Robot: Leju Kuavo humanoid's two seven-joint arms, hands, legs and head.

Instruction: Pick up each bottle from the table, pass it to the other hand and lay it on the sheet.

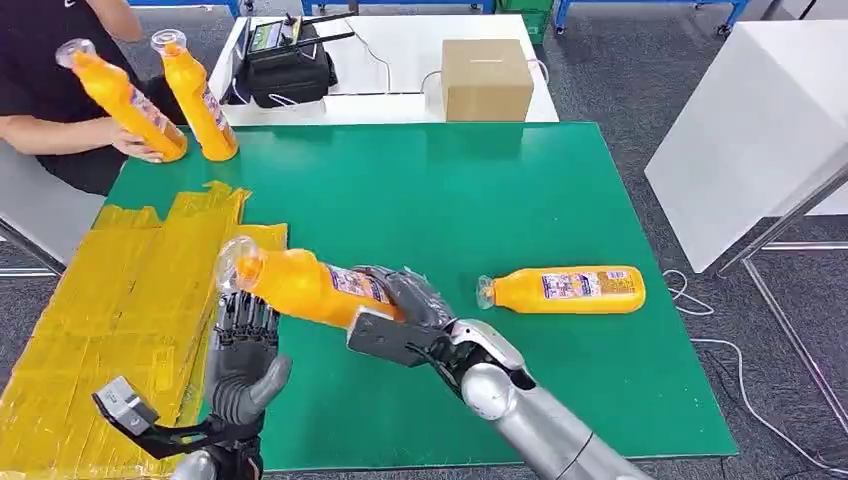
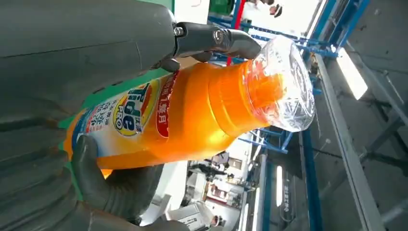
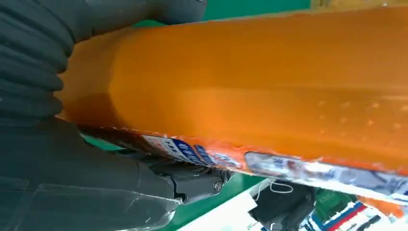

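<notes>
The handover is under way above the green table (image 1: 470, 190): the right hand (image 1: 405, 305) has its fingers wrapped around the lower body of an orange bottle (image 1: 300, 285), holding it tilted with the clear cap toward the yellow sheet (image 1: 110, 300), while the left hand (image 1: 243, 345) sits just beneath the neck end, fingers spread and, as far as I can tell, not yet gripping. Next, I'd say, the left hand must close on the bottle before the right lets go; another bottle (image 1: 565, 289) lies on the table
</notes>
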